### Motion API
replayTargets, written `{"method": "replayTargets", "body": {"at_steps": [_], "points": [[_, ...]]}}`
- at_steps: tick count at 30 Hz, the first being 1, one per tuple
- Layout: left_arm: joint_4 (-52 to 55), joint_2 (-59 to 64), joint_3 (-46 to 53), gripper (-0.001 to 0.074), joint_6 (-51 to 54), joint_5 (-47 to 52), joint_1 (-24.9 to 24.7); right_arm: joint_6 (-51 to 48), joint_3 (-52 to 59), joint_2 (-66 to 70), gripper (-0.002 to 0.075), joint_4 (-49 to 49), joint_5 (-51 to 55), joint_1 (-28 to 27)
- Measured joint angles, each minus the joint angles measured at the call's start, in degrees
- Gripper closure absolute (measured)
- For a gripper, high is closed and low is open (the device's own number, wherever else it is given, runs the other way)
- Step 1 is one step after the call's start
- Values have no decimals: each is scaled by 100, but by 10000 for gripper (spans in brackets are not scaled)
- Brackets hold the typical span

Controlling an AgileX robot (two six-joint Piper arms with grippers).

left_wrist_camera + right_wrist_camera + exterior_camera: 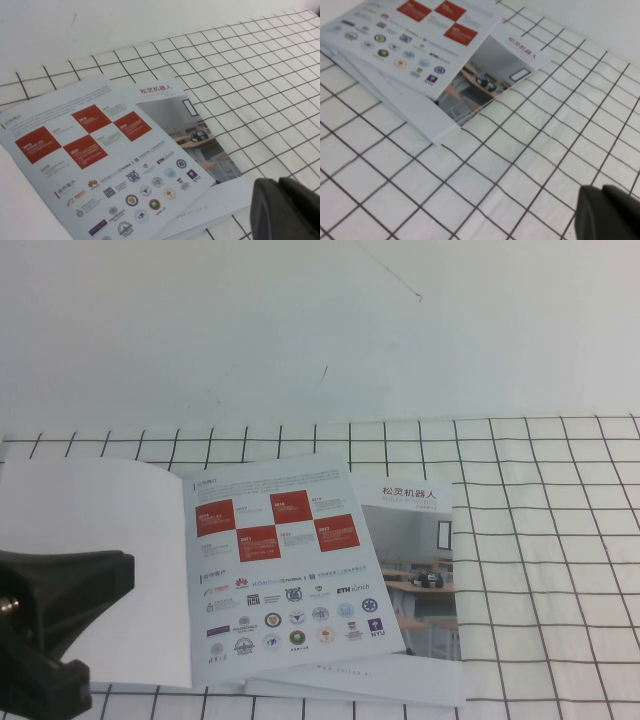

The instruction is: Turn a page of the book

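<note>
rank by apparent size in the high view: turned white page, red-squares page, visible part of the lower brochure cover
1. red-squares page
2. turned white page, close to it and partly hidden by the left gripper
3. lower brochure cover
Right gripper is out of the high view.

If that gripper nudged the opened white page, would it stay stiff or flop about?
Probably floppy: the page is a single thin leaf lying flat, white side up. It looks glossy, so the left gripper might slip on it. The book sits on another brochure, so it may slide. The right gripper hangs apart.
</note>
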Motion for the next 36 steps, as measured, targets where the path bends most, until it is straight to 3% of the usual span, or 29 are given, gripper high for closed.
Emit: {"method": "replayTargets", "body": {"at_steps": [36], "points": [[-224, 0, 0, 738, -70, 475, 0, 0, 358, -32, 726, -156, -423, 0]]}}
